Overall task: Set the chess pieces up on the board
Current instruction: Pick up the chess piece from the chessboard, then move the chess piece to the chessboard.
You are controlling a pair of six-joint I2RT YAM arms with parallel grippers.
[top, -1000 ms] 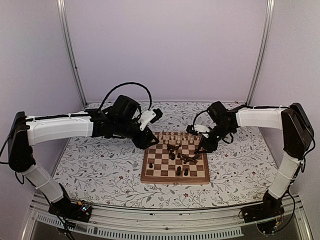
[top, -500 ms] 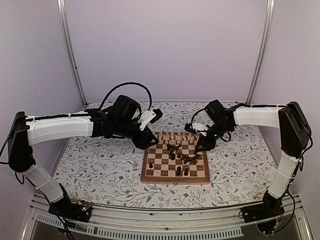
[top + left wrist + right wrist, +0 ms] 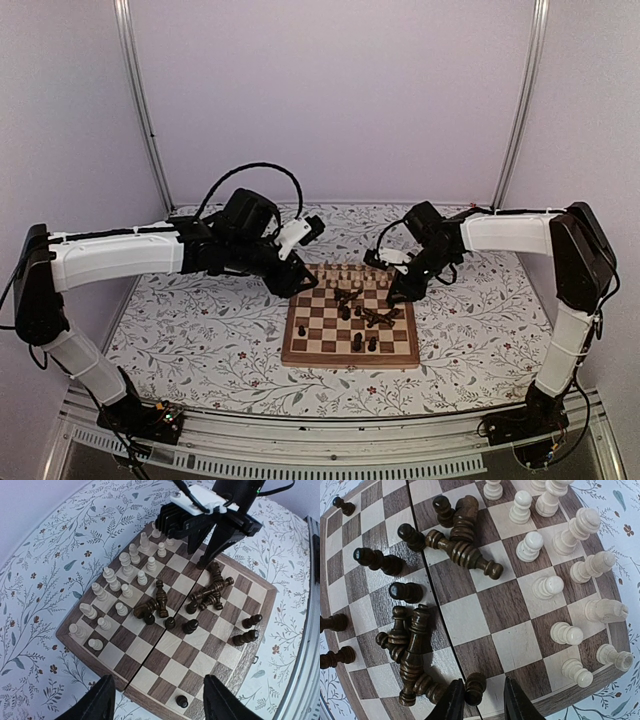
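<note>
We saw open squares across the near half of the board [image 3: 175, 672], broken by some dark pieces, standing and toppled. A heap of toppled dark pieces [image 3: 212, 591] blocked the middle, the pale pieces [image 3: 112, 581] walled the far edge, and the right gripper [image 3: 196, 560] hung over the far right corner.

1 board [image 3: 172, 672]. Cream pieces [image 3: 124, 560]: approx. 16, a couple partly hidden. Dark pieces [image 3: 160, 592]: approx. 14, several lying in tangled heaps, so can't get an exact no. 2 arms: left arm [image 3: 120, 255], right arm [image 3: 510, 232].
</note>
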